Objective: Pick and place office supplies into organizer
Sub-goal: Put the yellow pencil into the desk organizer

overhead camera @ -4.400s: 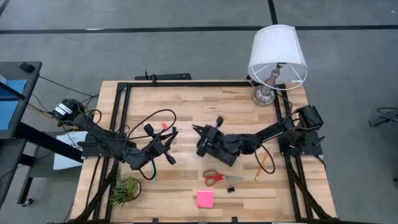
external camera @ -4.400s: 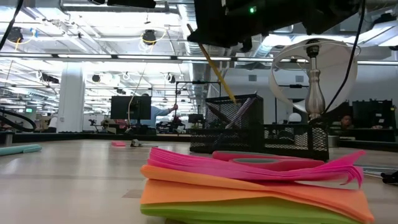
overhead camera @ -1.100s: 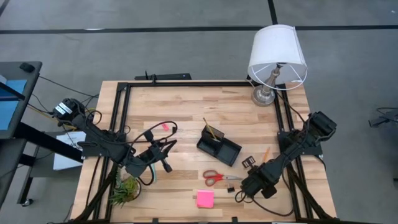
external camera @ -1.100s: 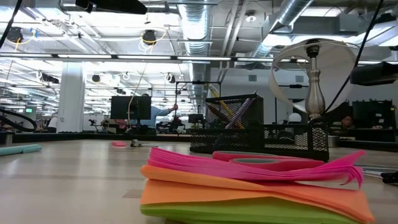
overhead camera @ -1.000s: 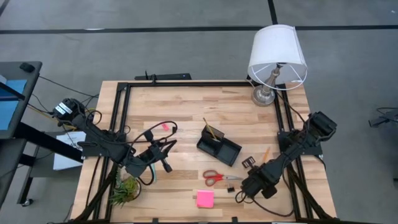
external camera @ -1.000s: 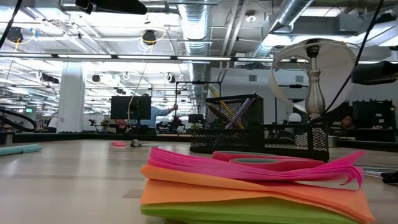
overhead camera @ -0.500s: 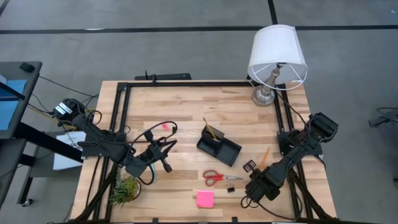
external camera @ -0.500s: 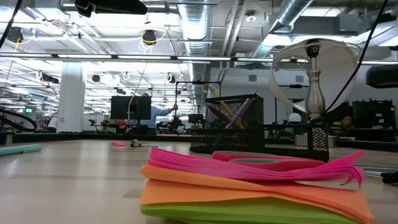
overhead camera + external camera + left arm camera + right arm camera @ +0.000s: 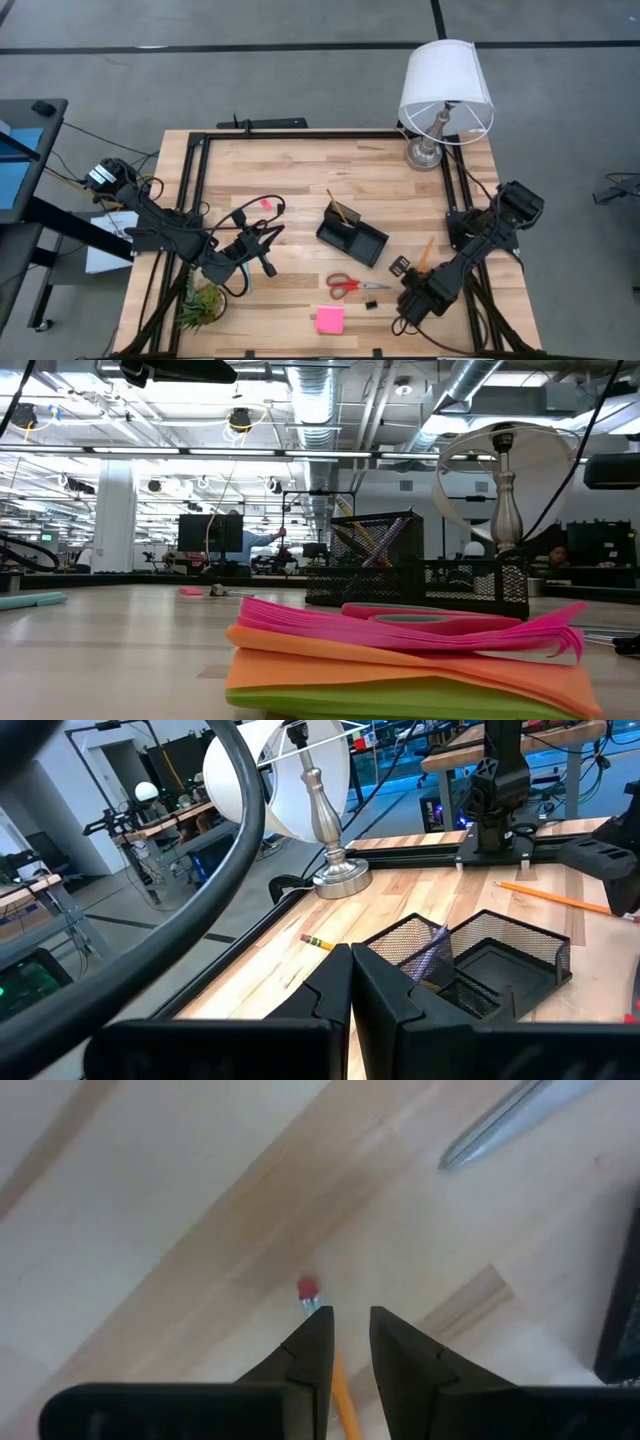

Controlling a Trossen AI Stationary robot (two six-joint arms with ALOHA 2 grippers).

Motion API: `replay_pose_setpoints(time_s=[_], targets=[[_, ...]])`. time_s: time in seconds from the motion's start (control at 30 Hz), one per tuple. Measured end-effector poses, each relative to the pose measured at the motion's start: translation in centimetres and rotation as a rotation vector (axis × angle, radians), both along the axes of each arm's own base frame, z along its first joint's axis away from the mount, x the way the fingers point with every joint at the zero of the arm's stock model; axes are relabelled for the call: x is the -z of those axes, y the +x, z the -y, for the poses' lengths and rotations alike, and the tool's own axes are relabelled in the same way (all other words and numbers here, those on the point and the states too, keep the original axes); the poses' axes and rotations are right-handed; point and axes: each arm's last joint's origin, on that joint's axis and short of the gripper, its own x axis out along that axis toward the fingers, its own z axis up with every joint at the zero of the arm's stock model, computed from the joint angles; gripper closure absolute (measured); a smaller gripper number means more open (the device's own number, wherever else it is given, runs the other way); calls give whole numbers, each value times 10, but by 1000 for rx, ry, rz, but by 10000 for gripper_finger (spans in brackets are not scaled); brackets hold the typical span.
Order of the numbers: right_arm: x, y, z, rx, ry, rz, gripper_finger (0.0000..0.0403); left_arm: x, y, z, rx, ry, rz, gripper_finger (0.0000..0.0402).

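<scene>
The organizer [image 9: 352,238], a black mesh tray, stands mid-table with a pencil [image 9: 337,208] and pens upright in its cup [image 9: 375,545]. An orange pencil [image 9: 426,249] lies flat to its right. My right gripper [image 9: 350,1318] points down over this pencil's red eraser end [image 9: 308,1288], fingers a narrow gap apart, and the pencil shaft [image 9: 345,1395] shows in that gap. Red-handled scissors [image 9: 355,285], a black binder clip [image 9: 372,301] and the pink sticky-note pad [image 9: 330,319] lie near the front edge. My left gripper [image 9: 350,990] waits shut and level above the table's left half. My right gripper points down with its left finger over the lying pencil, near its eraser end [image 9: 312,1302]. Bare wood shows between the shaft and one finger. Whether a fingertip touches the pencil, I cannot tell.
A white-shaded lamp [image 9: 445,85] stands at the far right corner. A small green plant [image 9: 203,305] sits at the near left. A pink eraser [image 9: 265,203] lies left of centre. Black frame rails [image 9: 300,135] run along the table's edges.
My right gripper has rolled a lot about its downward axis over the pencil's eraser end. The gap between its fingers has widened a little. The supplies and the organizer lie as before.
</scene>
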Motion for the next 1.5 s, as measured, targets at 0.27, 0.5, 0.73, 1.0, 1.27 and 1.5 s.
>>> replay_pose_setpoints(time_s=[0.27, 0.5, 0.73, 1.0, 1.27, 1.5], targets=[[0, -1, -8, -28, 41, 26, 339, 0, 0, 0, -1, -1, 1, 401], [0, 0, -9, -30, 57, 39, 339, 0, 0, 0, -1, -2, 1, 402], [1, -4, -12, -41, 71, 10, 339, 0, 0, 0, -1, -2, 2, 401], [12, -12, -5, -20, 40, -9, 339, 0, 0, 0, -2, -1, 1, 401], [14, -10, -1, -9, 50, -2, 339, 0, 0, 0, -2, 3, -2, 402], [20, -8, -2, -14, 33, 2, 355, 1, 0, 0, -2, 9, -8, 402]])
